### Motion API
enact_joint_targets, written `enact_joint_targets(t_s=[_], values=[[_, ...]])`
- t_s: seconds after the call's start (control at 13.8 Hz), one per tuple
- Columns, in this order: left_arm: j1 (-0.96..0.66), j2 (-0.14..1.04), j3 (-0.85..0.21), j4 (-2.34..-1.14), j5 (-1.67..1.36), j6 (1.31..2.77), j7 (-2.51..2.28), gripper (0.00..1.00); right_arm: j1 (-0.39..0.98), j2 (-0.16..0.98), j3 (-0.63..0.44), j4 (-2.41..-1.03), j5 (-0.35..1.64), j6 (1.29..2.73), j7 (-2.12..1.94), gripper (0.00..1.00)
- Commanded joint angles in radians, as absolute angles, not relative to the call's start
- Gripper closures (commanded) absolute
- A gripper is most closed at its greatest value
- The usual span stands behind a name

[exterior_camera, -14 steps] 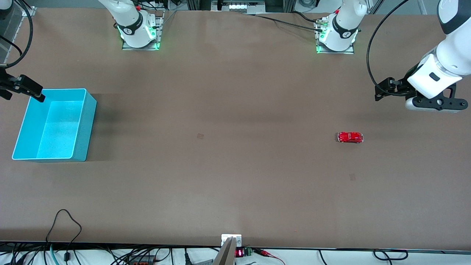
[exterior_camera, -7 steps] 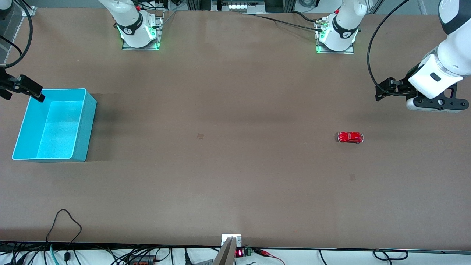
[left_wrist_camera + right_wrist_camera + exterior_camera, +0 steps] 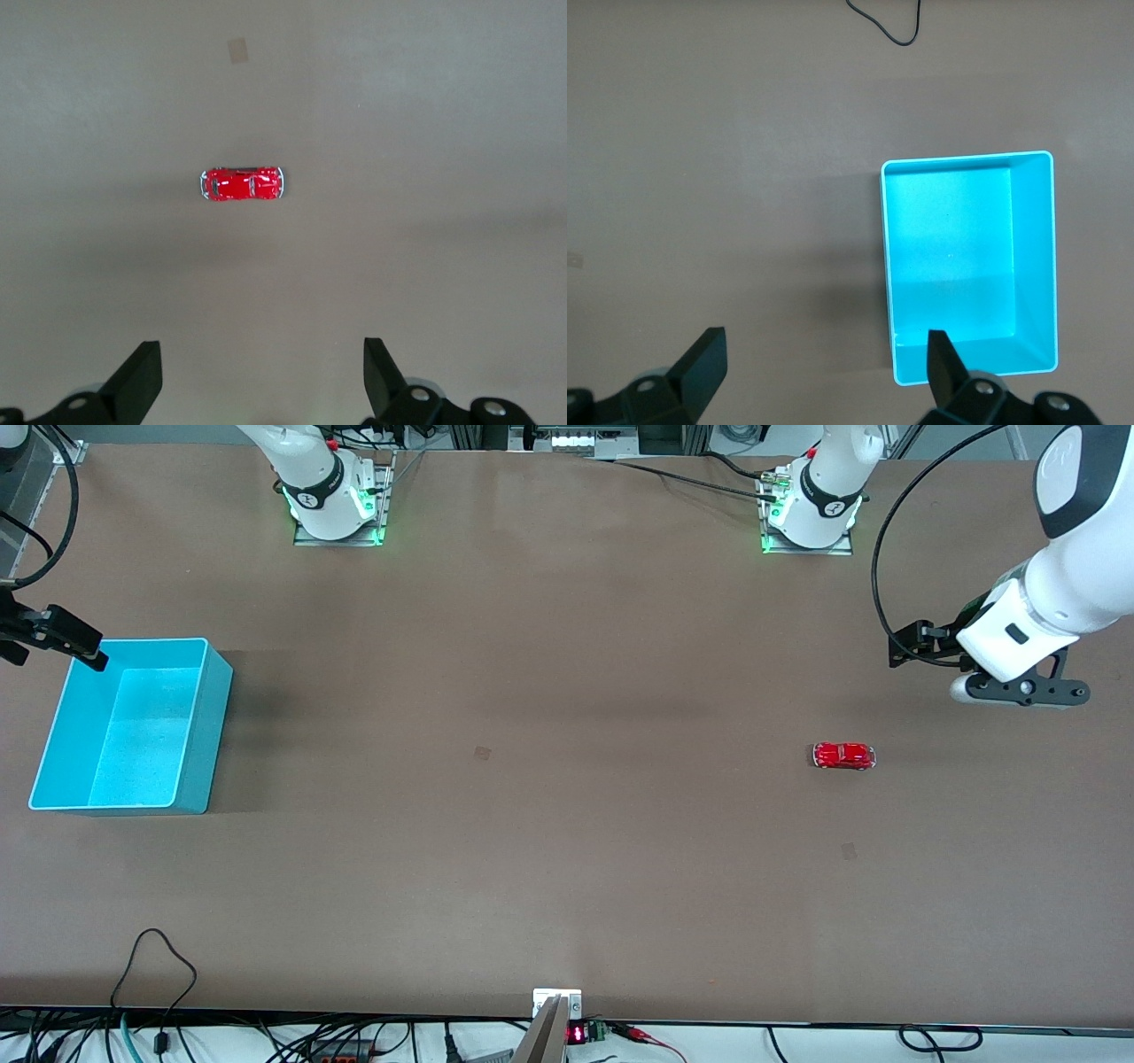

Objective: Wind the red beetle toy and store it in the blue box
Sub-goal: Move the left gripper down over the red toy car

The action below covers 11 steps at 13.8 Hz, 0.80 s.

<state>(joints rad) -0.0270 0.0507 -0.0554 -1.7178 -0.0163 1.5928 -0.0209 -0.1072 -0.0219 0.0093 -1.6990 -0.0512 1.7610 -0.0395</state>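
The red beetle toy (image 3: 843, 755) stands on the brown table toward the left arm's end; it also shows in the left wrist view (image 3: 241, 184). My left gripper (image 3: 1019, 689) hangs in the air over bare table beside the toy, nearer that end of the table, open and empty (image 3: 260, 376). The blue box (image 3: 205, 717) stands empty at the right arm's end and shows in the right wrist view (image 3: 1036, 266). My right gripper (image 3: 822, 367) waits open and empty over the box's corner and the table beside it; it is mostly off the front view's edge.
Two small tape marks (image 3: 483, 753) (image 3: 849, 851) lie on the table. The arm bases (image 3: 337, 509) (image 3: 811, 514) stand along the edge farthest from the front camera. A black cable (image 3: 159, 957) loops onto the table's nearest edge.
My left gripper has shifted a little toward the toy and turned slightly. The toy, the box and the right arm have not moved.
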Motion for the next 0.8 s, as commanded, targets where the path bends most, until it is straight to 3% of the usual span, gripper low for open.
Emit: enact_joint_targets(t_s=[0.0, 0.44, 0.73], values=[[-0.015, 0.075, -0.055, -1.681, -0.023, 1.525, 0.134, 0.00, -0.121, -0.034, 0.018, -1.703, -0.041, 1.756, -0.043, 0.00], [0.005, 0.112, -0.055, -1.771, -0.012, 1.528, 0.579, 0.00, -0.123, -0.032, 0.018, -1.703, -0.041, 1.758, -0.043, 0.00], [0.034, 0.091, -0.054, -1.994, -0.009, 1.793, 0.889, 0.00, -0.123, -0.032, 0.017, -1.703, -0.043, 1.756, -0.043, 0.00]])
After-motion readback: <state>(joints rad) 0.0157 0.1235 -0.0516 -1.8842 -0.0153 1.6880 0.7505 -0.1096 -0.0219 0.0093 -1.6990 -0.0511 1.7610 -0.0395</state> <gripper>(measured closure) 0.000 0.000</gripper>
